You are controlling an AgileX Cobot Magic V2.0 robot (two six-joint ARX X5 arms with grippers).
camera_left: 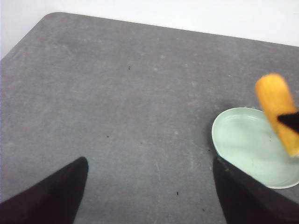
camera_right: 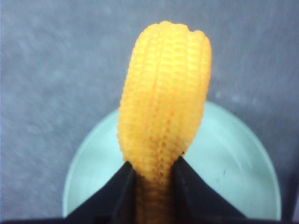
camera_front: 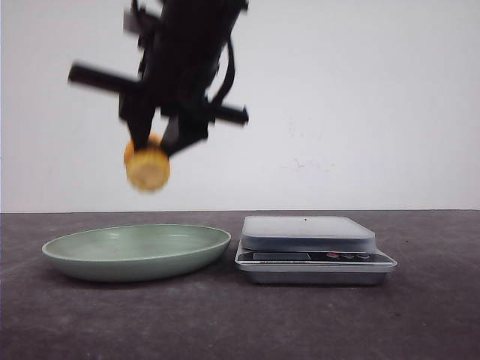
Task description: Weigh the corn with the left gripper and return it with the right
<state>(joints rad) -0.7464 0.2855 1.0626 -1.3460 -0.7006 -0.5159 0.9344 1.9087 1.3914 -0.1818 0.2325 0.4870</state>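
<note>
The corn was in the air above the plate, held by our right gripper, whose two fingers were pressed on the lower part of the cob. In the right wrist view the kernel rows stood up clearly, with the pale green plate directly under them. Our left gripper held nothing; its fingers were wide apart over the bare grey table, well apart from the plate, and it saw the corn only at the side. The scale stood just beside the plate and its platform carried nothing. Since the right gripper had the corn, and the right one is meant for the return, we judged that the weighing was probably finished and the task was near its end. What was left, as we understood it, was to lower the corn into the plate and to release it. The front view was blurred around the arm, so we could not tell more about its pose.
</note>
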